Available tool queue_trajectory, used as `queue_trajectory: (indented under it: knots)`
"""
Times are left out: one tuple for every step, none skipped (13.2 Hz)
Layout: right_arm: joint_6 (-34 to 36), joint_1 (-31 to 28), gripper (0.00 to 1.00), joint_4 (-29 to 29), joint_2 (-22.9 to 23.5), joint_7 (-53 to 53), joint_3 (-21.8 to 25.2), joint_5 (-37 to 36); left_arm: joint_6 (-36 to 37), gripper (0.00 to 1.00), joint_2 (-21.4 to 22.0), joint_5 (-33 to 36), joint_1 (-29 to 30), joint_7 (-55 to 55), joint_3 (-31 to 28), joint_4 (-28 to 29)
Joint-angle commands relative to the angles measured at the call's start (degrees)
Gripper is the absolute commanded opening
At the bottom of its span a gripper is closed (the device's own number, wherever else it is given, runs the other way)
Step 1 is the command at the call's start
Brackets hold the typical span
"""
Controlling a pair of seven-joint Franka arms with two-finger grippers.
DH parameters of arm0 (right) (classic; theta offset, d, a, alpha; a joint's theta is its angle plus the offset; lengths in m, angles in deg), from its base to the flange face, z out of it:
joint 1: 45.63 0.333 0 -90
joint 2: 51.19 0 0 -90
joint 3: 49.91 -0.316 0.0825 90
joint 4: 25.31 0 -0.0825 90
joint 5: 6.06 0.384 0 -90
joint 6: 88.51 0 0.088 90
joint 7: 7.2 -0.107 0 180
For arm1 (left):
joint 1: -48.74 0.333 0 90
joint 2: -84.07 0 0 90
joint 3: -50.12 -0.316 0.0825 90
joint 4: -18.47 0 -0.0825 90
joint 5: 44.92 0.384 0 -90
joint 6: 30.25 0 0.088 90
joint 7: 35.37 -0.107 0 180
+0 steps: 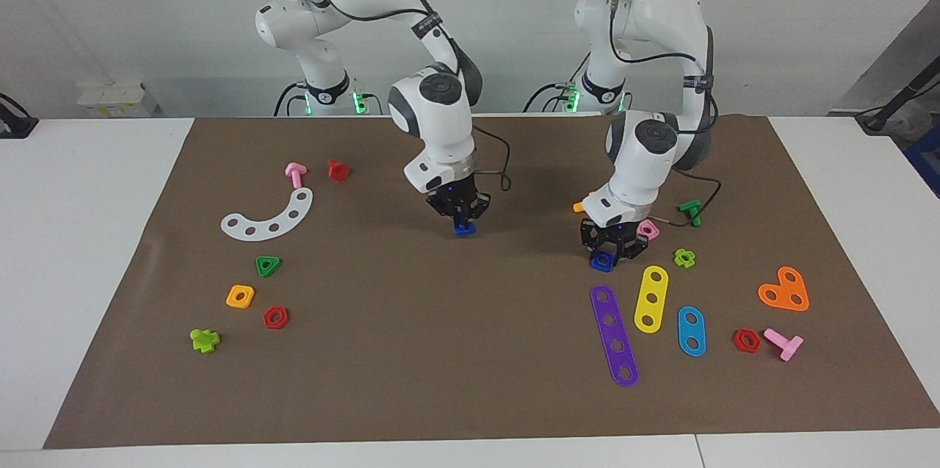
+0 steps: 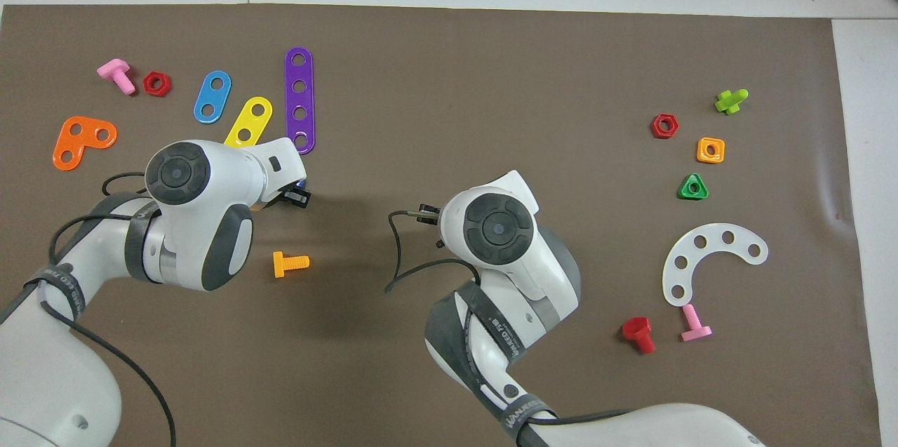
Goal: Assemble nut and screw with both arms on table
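Blue screw (image 1: pixel 464 228) pinched by right fingers (image 1: pixel 454 217)

White table (image 1: pixel 95 247) carries the brown mat (image 1: pixel 470 350); purple strip (image 1: pixel 615 335), yellow strip (image 1: pixel 651 298) and blue strip (image 1: pixel 691 330) lie beside each other on it.

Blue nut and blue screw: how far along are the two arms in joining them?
Both pieces look picked. The right gripper holds the screw over the middle of the mat; the left gripper is shut on the nut, low over the mat beside the purple strip. Bringing them together and threading is left.
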Motion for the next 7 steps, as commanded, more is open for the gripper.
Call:
queue_trajectory:
  knots:
    - [3.1, 2.6, 0.00, -6.6, 4.8, -2.2, 0.3, -0.5, 6.6, 0.00, -1.4, 0.7, -0.4, 8.4, 0.0, -4.0]
    - [3.3, 2.6, 0.00, -6.6, 4.9, -2.4, 0.3, -2.6, 7.6, 0.00, -1.4, 0.5, -0.6, 10.1, 0.0, -4.6]
    - [3.6, 2.6, 0.00, -6.5, 4.9, -2.4, 0.3, -4.4, 8.3, 0.00, -1.4, 0.5, -0.7, 12.2, 0.0, -5.0]
    - [4.3, 2.6, 0.00, -6.5, 4.9, -2.4, 0.3, -5.4, 9.0, 0.00, -1.4, 0.5, -1.5, 14.9, 0.0, -5.8]
    - [4.5, 2.6, 0.00, -6.2, 4.9, -2.4, 0.3, -5.9, 10.1, 0.00, -1.4, 0.3, -2.3, 17.3, 0.0, -6.6]
    - [4.5, 2.6, 0.00, -6.0, 4.9, -2.3, 0.3, -6.5, 11.2, 0.00, -1.5, -0.3, -2.8, 19.2, 0.0, -7.5]
    - [4.6, 2.5, 0.15, -6.0, 4.9, -2.3, 0.3, -6.5, 12.0, 0.00, -1.6, -1.3, -3.7, 20.5, 0.0, -8.2]
